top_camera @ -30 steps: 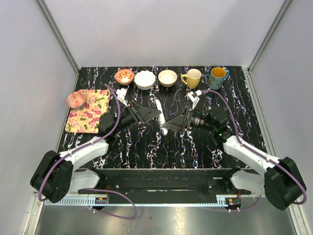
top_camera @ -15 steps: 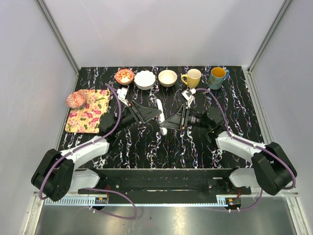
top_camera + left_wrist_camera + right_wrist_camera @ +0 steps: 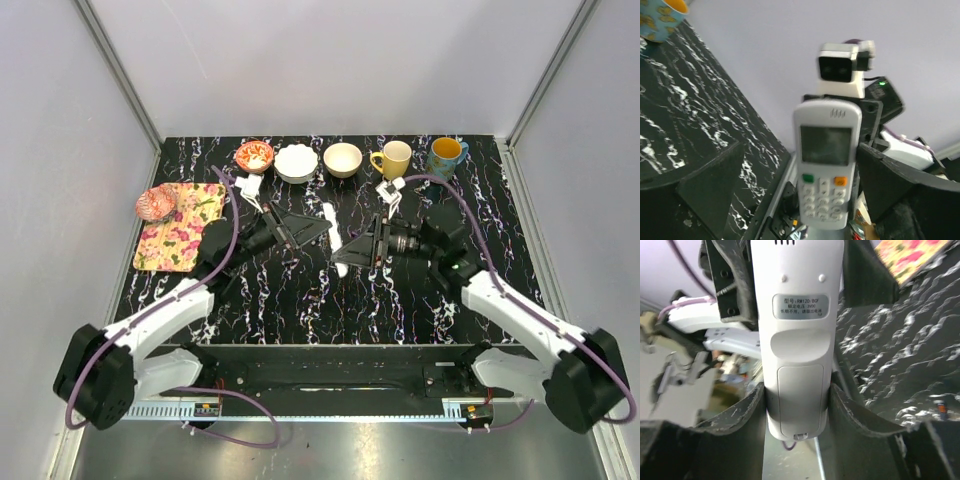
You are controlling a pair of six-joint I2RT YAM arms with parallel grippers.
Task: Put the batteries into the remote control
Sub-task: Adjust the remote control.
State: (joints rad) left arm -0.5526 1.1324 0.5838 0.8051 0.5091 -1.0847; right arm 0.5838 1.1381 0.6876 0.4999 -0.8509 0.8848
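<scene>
The white remote control (image 3: 332, 226) hangs above the middle of the table between both arms. My right gripper (image 3: 797, 417) is shut on its lower end, fingers (image 3: 742, 427) pressed against both sides. That view shows the remote's back (image 3: 797, 335), with a label and the battery cover in place. My left gripper (image 3: 802, 200) stands open around the remote's button face (image 3: 826, 165), with a gap at each finger (image 3: 710, 190). In the top view the left gripper (image 3: 322, 231) and right gripper (image 3: 345, 260) meet at the remote. A battery lies on the table, at the right edge of the right wrist view.
Along the back edge stand a red bowl (image 3: 254, 155), a white bowl (image 3: 296, 162), a beige bowl (image 3: 343, 159), a yellow mug (image 3: 393, 159) and a blue mug (image 3: 445, 156). A floral cloth (image 3: 180, 228) and a pink object (image 3: 156, 203) lie at the left.
My left gripper has opened and let go of the remote. My right gripper has closed on the remote's lower end and now carries it.
</scene>
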